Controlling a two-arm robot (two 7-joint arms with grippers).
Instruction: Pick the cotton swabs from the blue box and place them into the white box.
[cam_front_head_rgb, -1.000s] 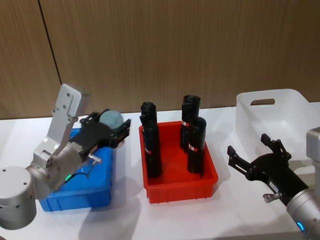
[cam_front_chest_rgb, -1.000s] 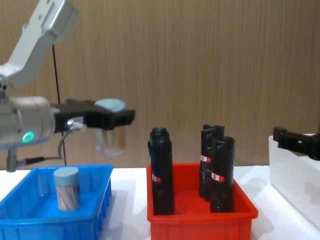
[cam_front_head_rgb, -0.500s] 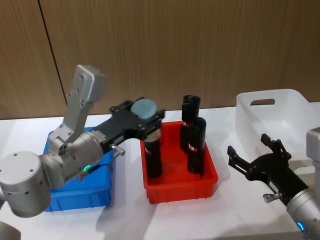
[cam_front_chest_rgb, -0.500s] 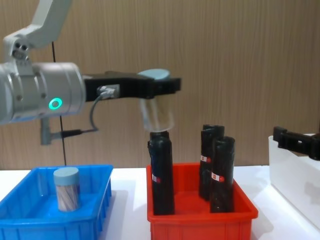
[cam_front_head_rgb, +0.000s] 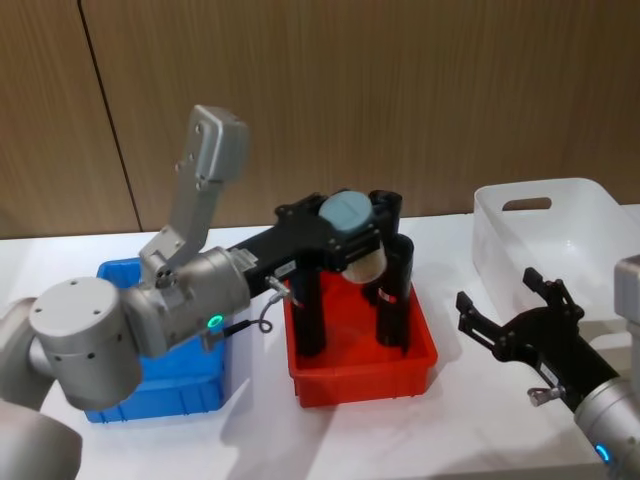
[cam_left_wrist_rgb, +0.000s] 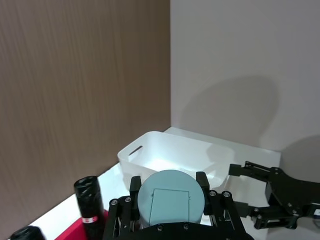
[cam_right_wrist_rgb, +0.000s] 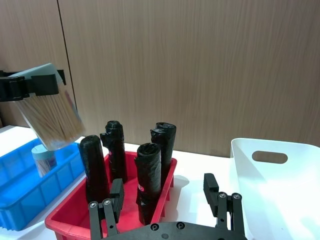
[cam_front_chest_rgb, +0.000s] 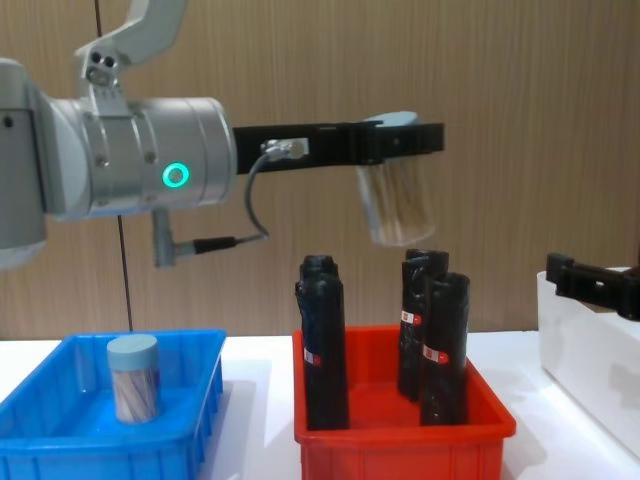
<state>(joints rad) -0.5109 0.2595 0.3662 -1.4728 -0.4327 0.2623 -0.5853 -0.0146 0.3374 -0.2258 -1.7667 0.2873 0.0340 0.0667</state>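
Above the white bench (cam_front_head_rgb: 250, 430), the left hand (cam_front_head_rgb: 348, 225) is clamping a tilted swab jar (cam_front_chest_rgb: 397, 205) over the red bin (cam_front_head_rgb: 360, 378). If it dips, it is probably risking clipping the black rolls (cam_front_head_rgb: 392, 290). The right hand (cam_front_head_rgb: 498, 295) is hanging wide, right of that bin.

Red bin (cam_front_head_rgb: 360, 372) separates blue box (cam_front_head_rgb: 150, 395) and white box (cam_front_head_rgb: 497, 255), seemingly apart.

Two jars (cam_front_chest_rgb: 133, 377), four rolls (cam_right_wrist_rgb: 95, 167), three bins (cam_front_chest_rgb: 400, 452)

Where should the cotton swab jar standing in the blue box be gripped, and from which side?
Around its round lid, with the jaws coming straight down from above: the jar stands upright, and the blue box walls close off its sides.
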